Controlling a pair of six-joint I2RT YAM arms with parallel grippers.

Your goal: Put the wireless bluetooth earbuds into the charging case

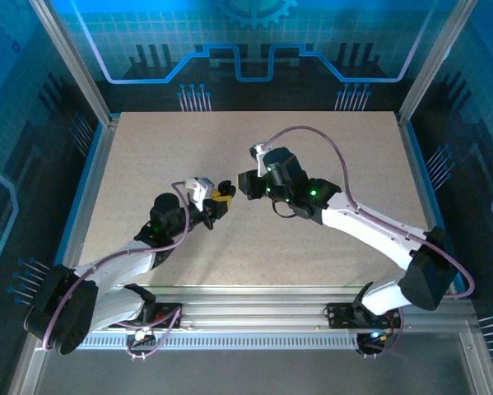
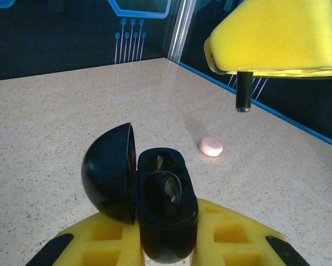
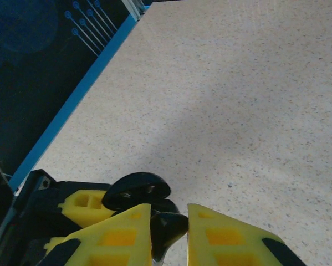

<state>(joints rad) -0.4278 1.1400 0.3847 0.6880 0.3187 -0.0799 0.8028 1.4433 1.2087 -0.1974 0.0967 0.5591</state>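
The black earbud [image 3: 167, 224] was pinched between the pressed-in fingers of the right hand [image 3: 169, 238], stem pointing down, hanging just above the open charging case [image 2: 167, 210]. The left hand [image 1: 222, 199] was clamped on that case, its lid [image 2: 111, 173] tipped back to one side. A small pale pink piece [image 2: 211, 146] lay on the worktop [image 2: 55, 111] beyond it. This looked like the seating step: next, line the stem over a free well and lower gently. Which well was free I couldn't tell.

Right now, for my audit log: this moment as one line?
left gripper: shut on open charging case | right gripper: shut on black earbud, above case | earbud: not yet inserted
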